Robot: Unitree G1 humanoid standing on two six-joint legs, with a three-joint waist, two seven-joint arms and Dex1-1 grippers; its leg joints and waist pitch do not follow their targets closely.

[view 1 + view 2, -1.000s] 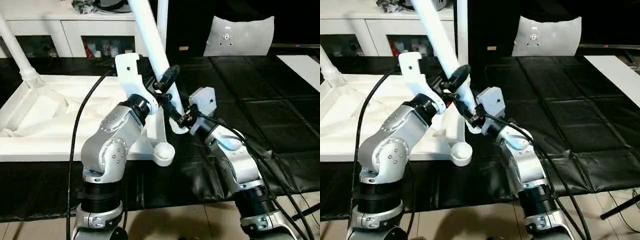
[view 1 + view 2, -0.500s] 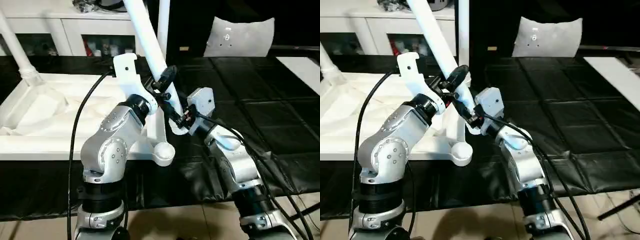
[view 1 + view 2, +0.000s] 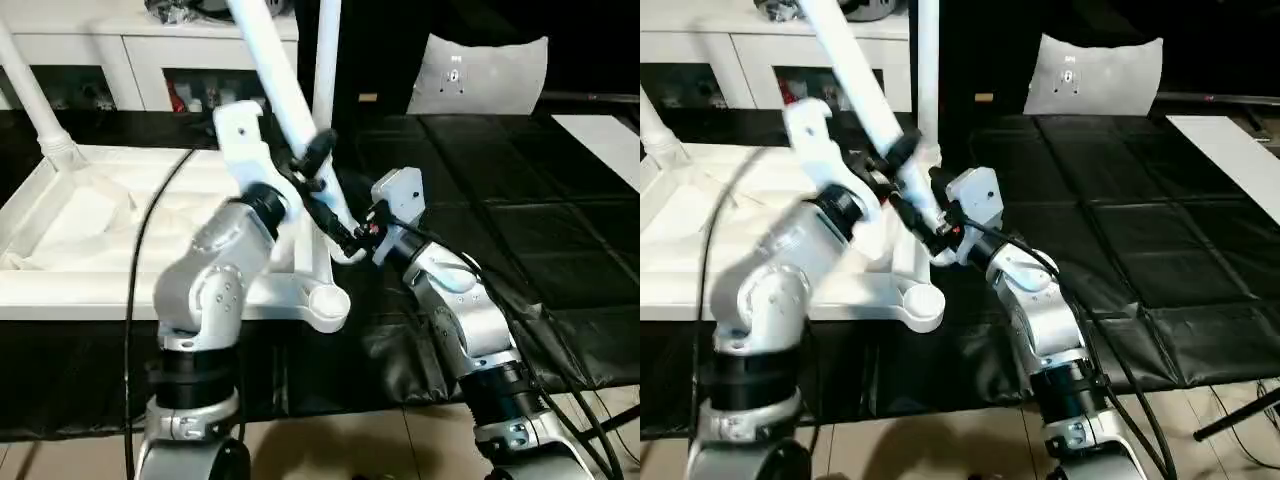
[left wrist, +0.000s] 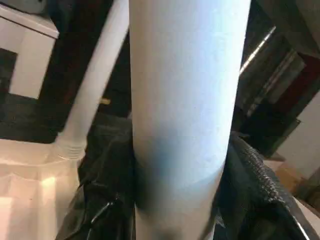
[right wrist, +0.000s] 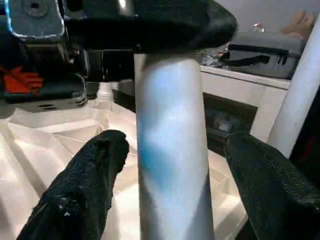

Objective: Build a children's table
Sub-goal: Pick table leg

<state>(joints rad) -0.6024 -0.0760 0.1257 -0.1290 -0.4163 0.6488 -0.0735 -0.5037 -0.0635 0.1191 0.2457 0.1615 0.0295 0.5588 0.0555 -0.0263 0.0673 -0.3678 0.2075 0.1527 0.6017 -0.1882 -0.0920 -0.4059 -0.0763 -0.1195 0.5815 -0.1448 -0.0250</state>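
**Steering a tilted leg toward the corner socket**

Table top (image 3: 90, 250) lies underside-up at frame left. Leg (image 3: 285, 95) leans across centre, left pincer (image 3: 310, 165) clenched on it; right pincer (image 5: 165, 175) released, fingers apart beside it. Risk: leg enters the socket crooked, jams or slips.

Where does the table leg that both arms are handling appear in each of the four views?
Left eye view: the leg slants from top centre down to mid-picture.
Right eye view: same leg, shifted further left.
Left wrist view: a broad white tube runs down the middle.
Right wrist view: a central column stands between the right gripper's two black fingers.
Shared landmark: the upright leg already installed, just beyond the held one.
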